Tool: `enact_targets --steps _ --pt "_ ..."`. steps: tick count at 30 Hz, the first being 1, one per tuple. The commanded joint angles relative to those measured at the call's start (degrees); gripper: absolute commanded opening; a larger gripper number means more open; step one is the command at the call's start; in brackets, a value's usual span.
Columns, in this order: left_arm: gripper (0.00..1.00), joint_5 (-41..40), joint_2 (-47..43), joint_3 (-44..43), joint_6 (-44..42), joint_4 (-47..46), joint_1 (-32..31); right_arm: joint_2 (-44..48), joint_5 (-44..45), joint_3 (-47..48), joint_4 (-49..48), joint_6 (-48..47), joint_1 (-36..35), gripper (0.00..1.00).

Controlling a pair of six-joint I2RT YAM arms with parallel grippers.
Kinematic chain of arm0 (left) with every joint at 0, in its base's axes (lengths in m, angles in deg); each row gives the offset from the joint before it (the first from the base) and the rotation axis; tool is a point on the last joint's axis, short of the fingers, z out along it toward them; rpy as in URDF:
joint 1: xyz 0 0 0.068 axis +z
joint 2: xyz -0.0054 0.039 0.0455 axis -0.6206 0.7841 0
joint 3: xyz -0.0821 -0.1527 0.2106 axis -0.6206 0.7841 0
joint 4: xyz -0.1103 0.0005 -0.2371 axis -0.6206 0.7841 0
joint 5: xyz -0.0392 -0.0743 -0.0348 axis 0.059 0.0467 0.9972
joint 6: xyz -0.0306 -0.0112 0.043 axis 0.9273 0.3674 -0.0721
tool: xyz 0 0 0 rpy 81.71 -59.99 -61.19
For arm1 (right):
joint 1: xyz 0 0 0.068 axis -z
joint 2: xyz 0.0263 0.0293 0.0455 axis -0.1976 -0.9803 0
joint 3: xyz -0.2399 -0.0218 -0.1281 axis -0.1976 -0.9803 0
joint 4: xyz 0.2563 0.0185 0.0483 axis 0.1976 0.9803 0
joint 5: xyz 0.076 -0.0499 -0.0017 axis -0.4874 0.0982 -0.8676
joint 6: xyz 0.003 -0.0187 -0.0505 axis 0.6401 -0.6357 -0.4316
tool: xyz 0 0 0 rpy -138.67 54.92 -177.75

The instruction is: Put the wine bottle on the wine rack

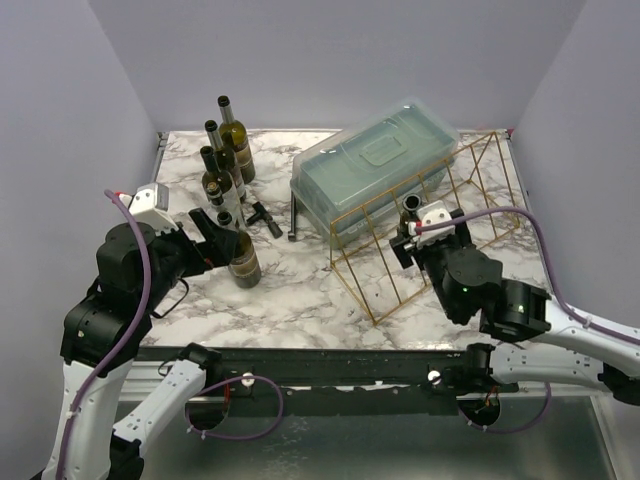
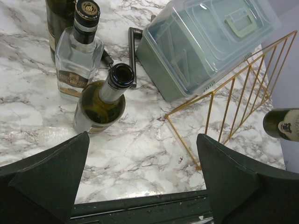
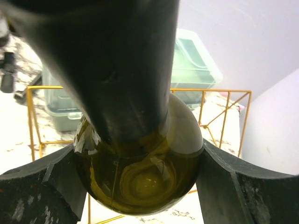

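Note:
My right gripper (image 1: 418, 232) is shut on a dark green wine bottle (image 1: 411, 205), held in the air over the near end of the gold wire wine rack (image 1: 460, 215). In the right wrist view the bottle (image 3: 140, 172) fills the space between both fingers (image 3: 42, 186), with the rack (image 3: 224, 112) behind and below it. The left wrist view catches the held bottle (image 2: 282, 123) at its right edge, beyond the rack (image 2: 229, 100). My left gripper (image 1: 215, 235) (image 2: 142, 140) is open and holds nothing, just short of an uncorked green bottle (image 2: 105, 100) standing on the marble.
A translucent bluish lidded box (image 1: 375, 165) (image 2: 210, 42) lies behind the rack, touching it. Several more bottles (image 1: 225, 160) stand at the back left, one of them clear glass (image 2: 78, 56). Black tools (image 1: 265, 215) lie between the bottles and the box. The table's front edge (image 1: 320, 350) is close.

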Motion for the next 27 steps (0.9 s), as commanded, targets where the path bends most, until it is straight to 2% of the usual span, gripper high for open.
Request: enact_targets --steps 1,5,10,12,15,20,24,27 --pt "0.99 2.09 -0.01 0.93 -0.08 0.23 0.04 -3.56 -2.09 4.2 -0.92 0.48 9.39 0.01" --pt "0.99 2.63 -0.21 0.55 -0.44 0.38 0.04 -7.49 -15.65 6.32 2.25 1.74 27.12 0.01" --pt "0.99 1.69 -0.14 -1.12 -1.05 1.2 0.04 -12.24 -15.65 5.85 -3.23 0.53 39.51 0.01" --pt "0.99 1.91 0.32 -1.22 -0.78 0.94 0.04 -12.71 -23.79 3.64 -4.94 -3.75 45.36 0.0" --pt "0.99 2.7 1.35 -1.22 -1.12 0.85 0.04 -13.41 -27.52 0.35 -10.68 -4.82 53.01 0.01" --pt "0.99 3.17 2.47 0.51 -1.16 -0.15 0.04 -15.37 -34.02 -0.69 -13.75 -0.61 60.24 0.0" --pt "0.99 4.14 4.64 2.5 -2.23 -2.05 0.04 -19.02 -34.75 -2.46 -18.06 -0.67 62.81 0.01" --pt "0.99 4.49 7.01 2.06 -3.86 -2.23 0.04 -20.83 -39.24 -3.18 -19.92 -2.83 64.68 0.01"
